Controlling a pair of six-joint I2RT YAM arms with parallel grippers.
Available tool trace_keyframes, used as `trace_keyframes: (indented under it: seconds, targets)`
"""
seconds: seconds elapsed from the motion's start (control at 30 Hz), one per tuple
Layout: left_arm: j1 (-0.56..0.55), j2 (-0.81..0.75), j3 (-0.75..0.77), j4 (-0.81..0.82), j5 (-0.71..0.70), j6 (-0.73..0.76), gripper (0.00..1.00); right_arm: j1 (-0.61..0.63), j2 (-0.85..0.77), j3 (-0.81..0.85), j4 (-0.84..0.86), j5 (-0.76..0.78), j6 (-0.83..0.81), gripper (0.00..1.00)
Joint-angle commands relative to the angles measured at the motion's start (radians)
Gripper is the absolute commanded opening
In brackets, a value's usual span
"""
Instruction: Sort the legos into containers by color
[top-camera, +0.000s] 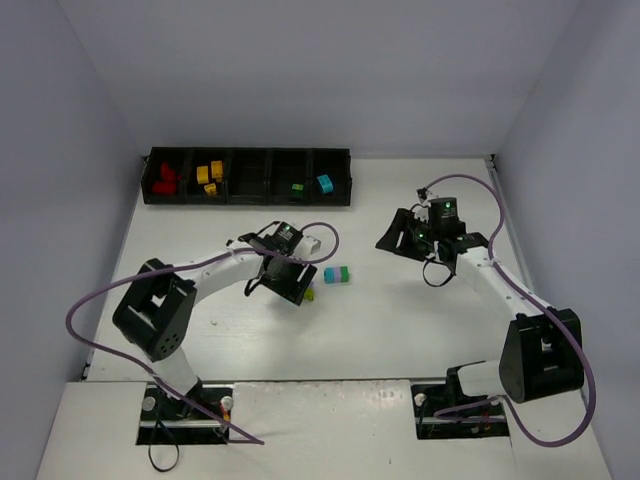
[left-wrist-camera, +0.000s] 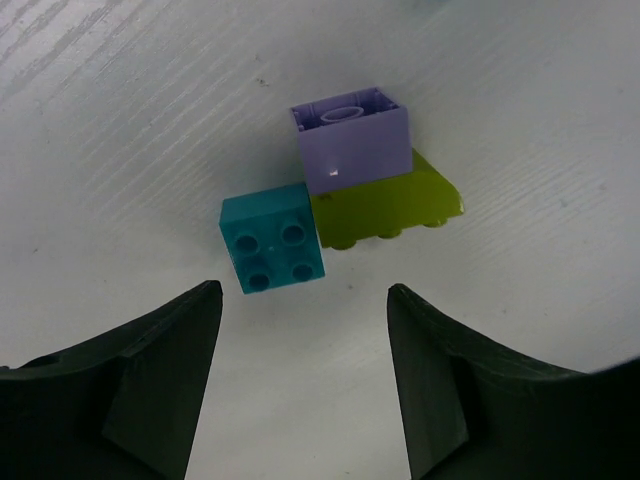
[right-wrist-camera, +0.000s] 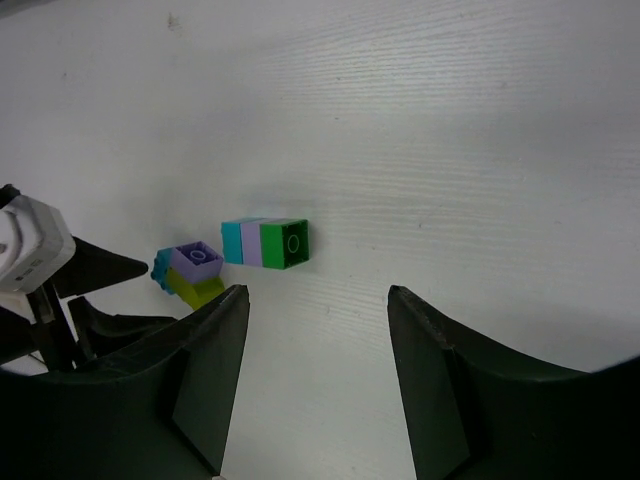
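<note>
We find a cyan brick (left-wrist-camera: 273, 243) touching a lime wedge (left-wrist-camera: 385, 205), a lilac brick (left-wrist-camera: 352, 140) on top, just beyond the wide-spread fingertips of our left gripper (left-wrist-camera: 302, 295) (bare table (left-wrist-camera: 120, 120) all round). Our right gripper (right-wrist-camera: 318, 295), equally wide, faces a cyan-lilac-green row (right-wrist-camera: 265, 243); the tray (top-camera: 248, 197) sits well beyond.

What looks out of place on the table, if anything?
In front of the left gripper, a lilac brick sits askew on a lime piece. Nearby, a stack of three bricks, cyan, lilac and green, lies on its side. The colours seem joined, so it cannot be sorted whole.
</note>
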Motion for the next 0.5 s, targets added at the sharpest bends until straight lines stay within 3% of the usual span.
trace_keyframes:
  seconds: [0.0, 0.23, 0.33, 0.4, 0.47]
  targets:
    - [0.001, 0.026, 0.027, 0.041, -0.037, -0.004, 0.60, 0.008, -0.049, -0.005, 0.038, -0.012, 0.009, 0.54]
    - [0.001, 0.078, 0.065, 0.027, -0.103, -0.003, 0.54, 0.008, -0.064, -0.014, 0.037, 0.002, 0.014, 0.55]
    - [0.003, 0.081, 0.067, 0.022, -0.117, -0.006, 0.41, 0.008, -0.066, -0.016, 0.038, 0.008, 0.017, 0.55]
    - [0.004, 0.066, 0.068, 0.012, -0.129, -0.006, 0.19, 0.008, -0.066, -0.014, 0.038, 0.011, 0.017, 0.55]
    - [0.018, 0.052, 0.088, -0.013, -0.143, 0.003, 0.05, 0.008, -0.064, -0.011, 0.037, 0.014, 0.015, 0.55]
